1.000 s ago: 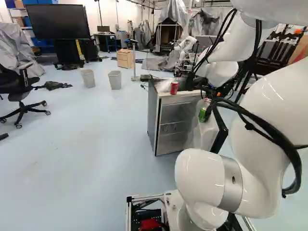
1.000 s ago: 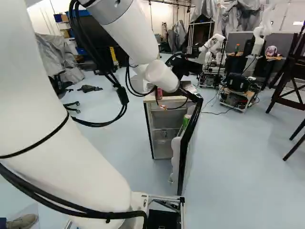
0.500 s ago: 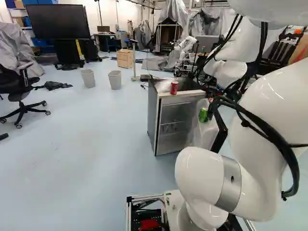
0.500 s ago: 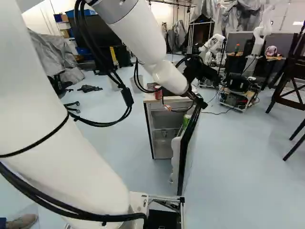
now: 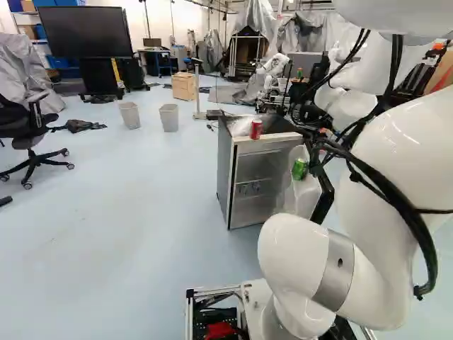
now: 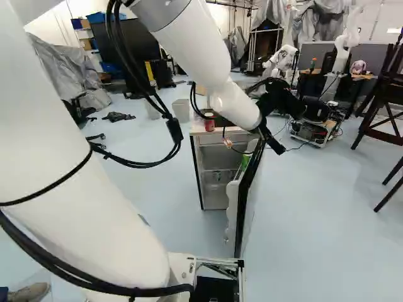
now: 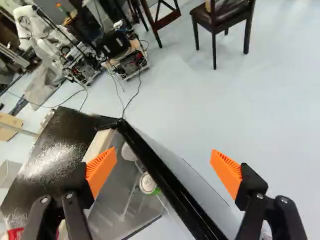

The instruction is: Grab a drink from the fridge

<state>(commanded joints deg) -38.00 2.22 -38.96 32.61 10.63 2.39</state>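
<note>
My gripper (image 6: 280,100) is at the arm's end in the right base view, above and beyond the fridge door (image 6: 244,198). In the wrist view the gripper (image 7: 165,170) stands open, nothing held; the door's black edge (image 7: 162,177) runs below the gap between its fingers. A green can (image 5: 299,169) sits in the inner shelf of the swung-out door; its round top (image 7: 148,183) shows below the gripper, nearer the finger on the fridge side. The fridge (image 5: 258,177) stands upright with a red can (image 5: 255,128) on top.
Another robot (image 6: 282,63) stands behind the fridge, near a wheeled cart (image 6: 315,123). Dark wooden chairs (image 7: 222,22) are beyond the door's outer side. Two grey bins (image 5: 169,117) and an office chair (image 5: 35,142) stand at the left of the left base view.
My arm has swung to the right, carrying the open gripper from over the fridge top to the door's side. The base, fridge, door and cans have stayed put.
</note>
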